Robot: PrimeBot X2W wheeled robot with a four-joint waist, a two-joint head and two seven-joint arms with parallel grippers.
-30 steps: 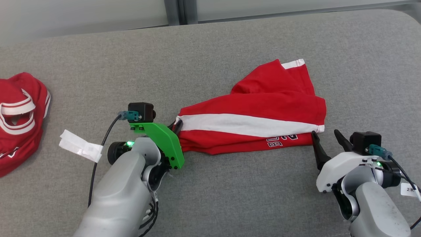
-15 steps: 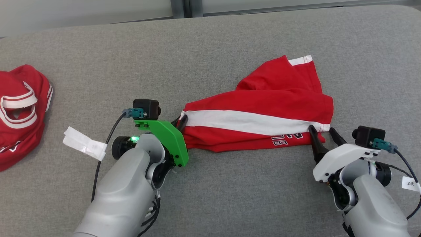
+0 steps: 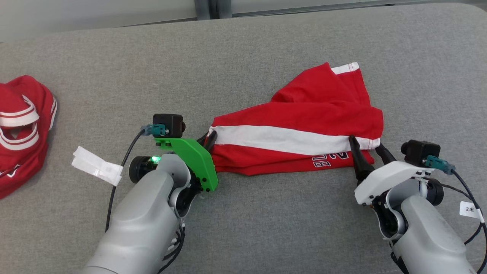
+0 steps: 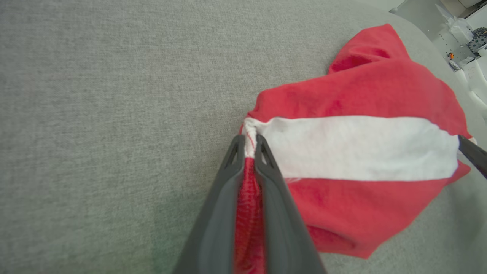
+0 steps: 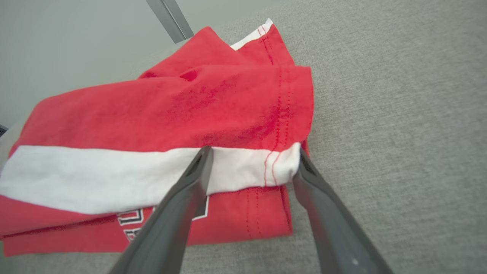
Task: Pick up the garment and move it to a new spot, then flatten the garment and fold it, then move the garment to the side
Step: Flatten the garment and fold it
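Note:
The garment (image 3: 300,125) is red with a broad white stripe and lies loosely folded on the grey cushion (image 3: 266,228). My left gripper (image 3: 210,139) is shut on its left edge, where the stripe ends; in the left wrist view the gripper (image 4: 249,142) pinches bunched red and white cloth of the garment (image 4: 361,148). My right gripper (image 3: 365,142) is open at the garment's near right corner. In the right wrist view the gripper (image 5: 253,152) straddles the stitched end of the white stripe on the garment (image 5: 190,106), one finger lying over the cloth and the other just off its edge.
A second red and white garment (image 3: 19,125) lies crumpled at the far left. A white paper strip (image 3: 97,167) lies beside my left arm's cable. The cushion's back edge (image 3: 243,21) runs along the top, with a pale wall behind.
My right gripper has moved forward and left from beside the garment to straddle its near right corner. The left gripper kept its grip. The camera shifted slightly.

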